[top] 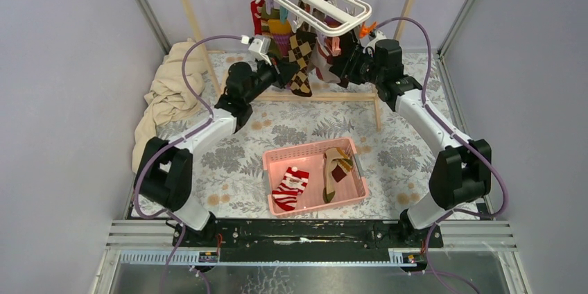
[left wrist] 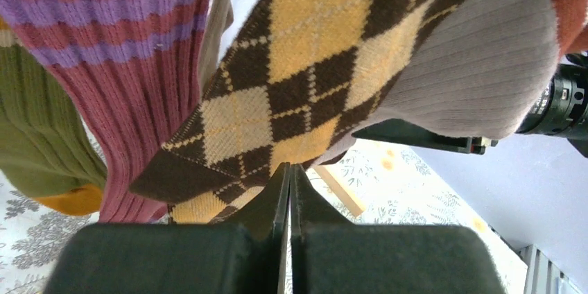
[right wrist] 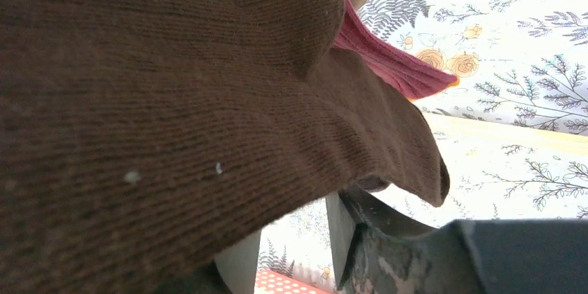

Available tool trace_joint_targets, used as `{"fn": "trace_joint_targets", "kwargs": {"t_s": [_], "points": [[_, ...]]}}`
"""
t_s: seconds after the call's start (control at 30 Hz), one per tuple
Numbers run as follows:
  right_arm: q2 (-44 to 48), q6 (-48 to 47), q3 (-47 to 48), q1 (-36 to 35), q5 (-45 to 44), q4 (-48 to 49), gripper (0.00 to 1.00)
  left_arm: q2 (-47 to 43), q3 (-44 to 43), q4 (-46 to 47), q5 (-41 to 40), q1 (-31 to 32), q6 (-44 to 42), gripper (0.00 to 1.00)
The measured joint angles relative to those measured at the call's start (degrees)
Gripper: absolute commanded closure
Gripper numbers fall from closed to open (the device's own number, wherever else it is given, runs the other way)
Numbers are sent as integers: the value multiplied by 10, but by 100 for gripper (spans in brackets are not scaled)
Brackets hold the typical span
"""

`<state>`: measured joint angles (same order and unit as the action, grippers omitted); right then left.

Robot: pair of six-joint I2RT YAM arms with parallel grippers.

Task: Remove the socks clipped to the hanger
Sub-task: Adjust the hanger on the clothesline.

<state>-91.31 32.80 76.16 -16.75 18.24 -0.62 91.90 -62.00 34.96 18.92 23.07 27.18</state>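
**Socks** (top: 291, 44): mixed lot, clipped under the hanger (top: 305, 14) and hanging in a tight bunch above the far middle of the tabletop (top: 229, 162).
- Argyle sock (left wrist: 298, 65), brown and tan, front of the bunch, toe pointing down.
- Magenta ribbed sock (left wrist: 139, 100) with purple stripes, just beside the argyle one; olive sock (left wrist: 35, 120) with an orange toe beyond it.
- Beige ribbed sock (left wrist: 471, 65), on the argyle sock's other side.
- Brown sock (right wrist: 173, 100), plain knit, filling most of the right wrist view.

**Hanger**: white plastic, rectangular, multi-bar, tilted, with small clips along its underside.

**Left hand** (left wrist: 289, 169): clenched, fingertips pressed together on the lower edge of the argyle sock.

**Right hand** (right wrist: 291, 225): released, fingers standing apart under the brown sock, which drapes just above them.

**Basket** (top: 305, 148): pink, near middle of the tabletop, holding a red-white striped sock (top: 291, 188) and a brown-tan sock (top: 336, 169), apart from each other.

**Wooden frame** (top: 333, 98): base bar on the tabletop below the bunch.

**Cloth** (top: 170, 89): beige, heaped at the far left edge.
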Motion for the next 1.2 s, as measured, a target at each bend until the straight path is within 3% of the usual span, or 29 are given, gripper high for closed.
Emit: {"fn": "trace_joint_targets", "kwargs": {"t_s": [0.23, 0.4, 0.53, 0.73, 0.9, 1.03, 1.2], "points": [[45, -19, -21, 0, 4, -28, 31, -80, 36, -38, -12, 0, -11, 100], [107, -33, -54, 0, 3, -51, 24, -153, 56, -84, -31, 6, -23, 100], [159, -40, -81, 0, 8, -71, 24, -193, 59, -118, -44, 10, -36, 99], [230, -56, -92, -10, 19, -101, 26, -203, 67, -149, -55, 13, -42, 86], [285, -83, -82, -74, -2, -134, 28, -177, 68, -157, -63, 17, -43, 86], [293, -106, -21, -119, -29, -183, 31, -156, 67, -169, -75, 30, -49, 85], [279, -128, 116, -127, -43, -223, 31, -164, 67, -188, -94, 38, -52, 74]]}}
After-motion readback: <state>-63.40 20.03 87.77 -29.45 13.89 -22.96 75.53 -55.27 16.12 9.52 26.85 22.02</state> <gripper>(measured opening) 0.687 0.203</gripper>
